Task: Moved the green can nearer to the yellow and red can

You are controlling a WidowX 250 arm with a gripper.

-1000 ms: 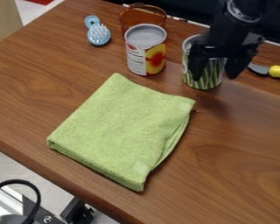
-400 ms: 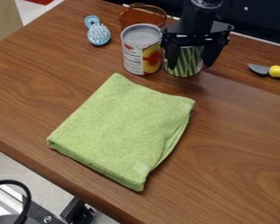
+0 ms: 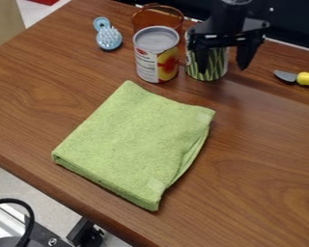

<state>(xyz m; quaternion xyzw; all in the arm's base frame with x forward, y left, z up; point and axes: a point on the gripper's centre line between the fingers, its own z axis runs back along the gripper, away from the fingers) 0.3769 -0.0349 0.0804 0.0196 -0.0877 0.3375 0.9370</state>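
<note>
The wood-grain worktop [image 3: 267,159] carries a folded green cloth [image 3: 137,140]. The green can [image 3: 217,67] stands upright just beside the yellow and red can [image 3: 165,67]. Claw [image 3: 223,70]: at the green can, fingers spread, one finger in front of its side.

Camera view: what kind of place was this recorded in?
Probably a lab or workshop bench set with household props: a robot's hand hangs over a wooden table holding cans and a folded green cloth, with a black cable and metal hardware beside it.
</note>
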